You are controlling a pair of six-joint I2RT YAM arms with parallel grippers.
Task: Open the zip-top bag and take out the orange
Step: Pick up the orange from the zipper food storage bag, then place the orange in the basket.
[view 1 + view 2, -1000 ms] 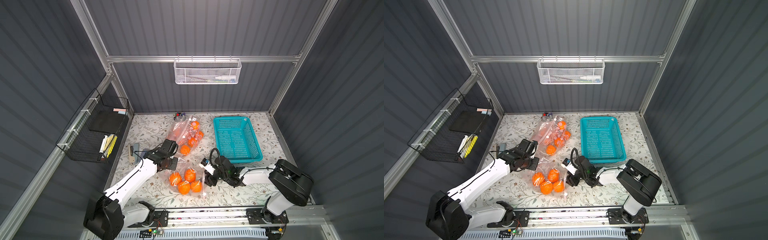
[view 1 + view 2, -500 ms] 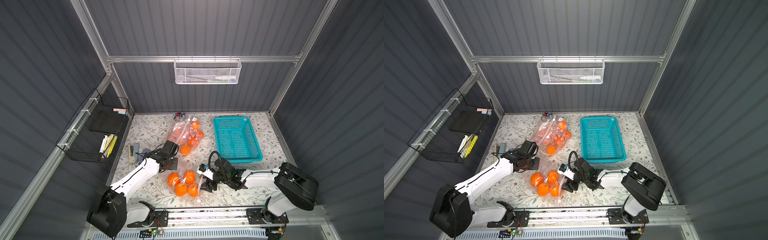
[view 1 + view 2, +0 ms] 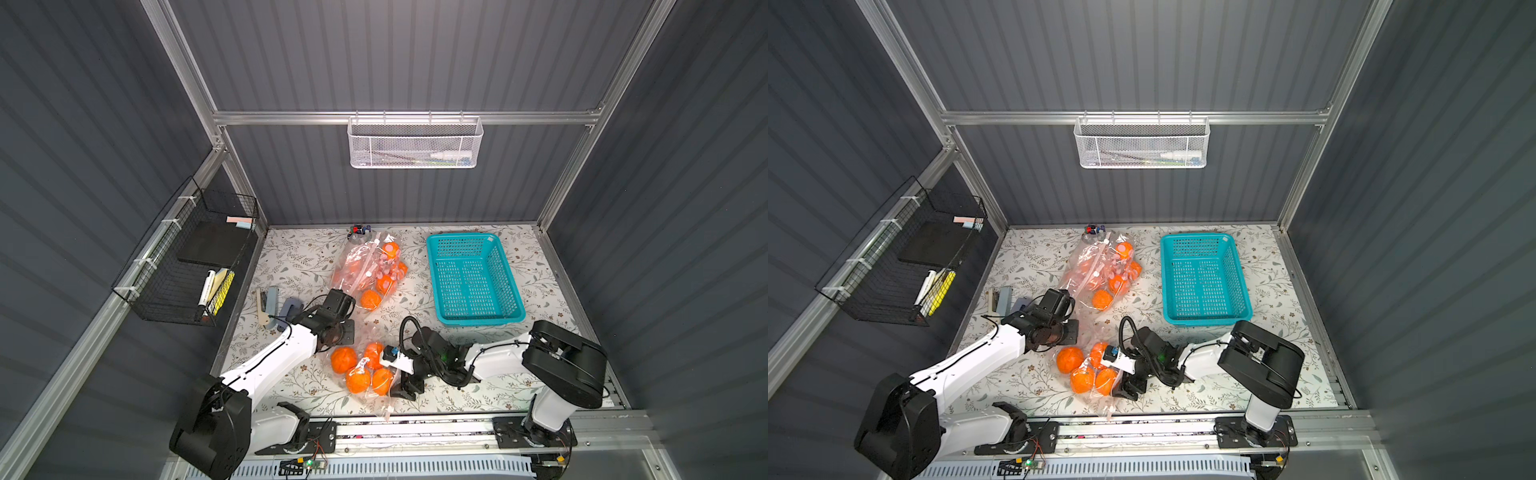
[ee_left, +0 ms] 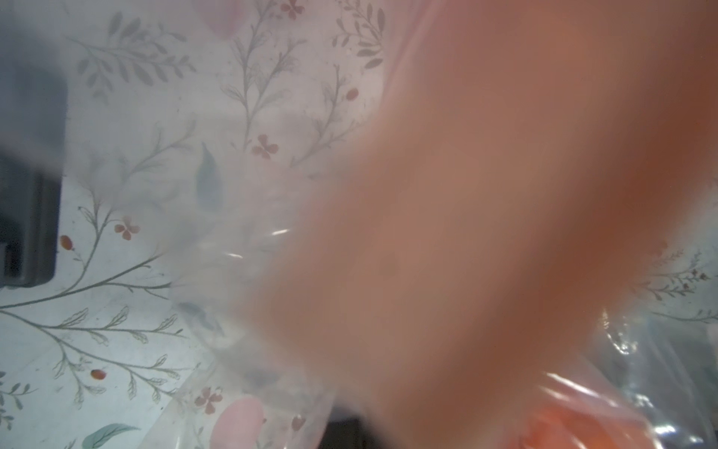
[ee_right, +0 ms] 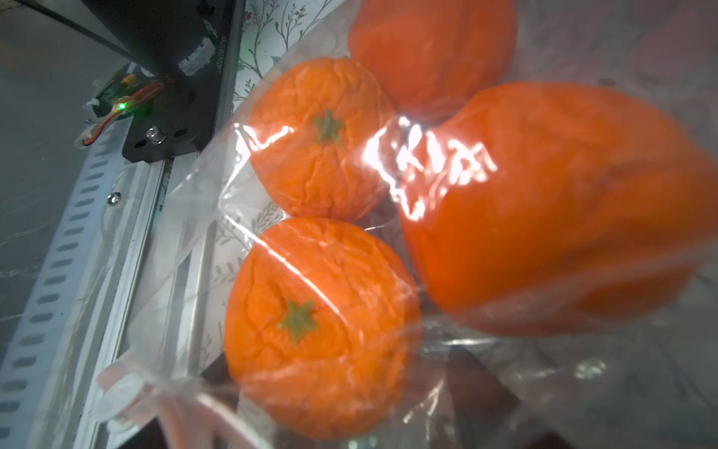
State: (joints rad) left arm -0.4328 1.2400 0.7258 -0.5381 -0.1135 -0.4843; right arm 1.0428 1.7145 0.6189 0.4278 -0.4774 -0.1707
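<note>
- A teal basket (image 3: 461,237) is sitting near the far right corner of the table (image 3: 291,266).
- A zip-top bag (image 3: 361,376) is lying at the front edge, a second bag (image 3: 365,266) mid-table.

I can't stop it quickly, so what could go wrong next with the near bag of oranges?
The near bag reaches over the front rail; a pull could drag it off the table. The right gripper has its fingers open against the film beside the oranges, so closing might pinch fruit, not the zip.

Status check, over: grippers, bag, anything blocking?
Left gripper shut, apparently pinching edge of near bag; right gripper open beside its oranges. Four inside, none out. Second bag close behind left arm.
</note>
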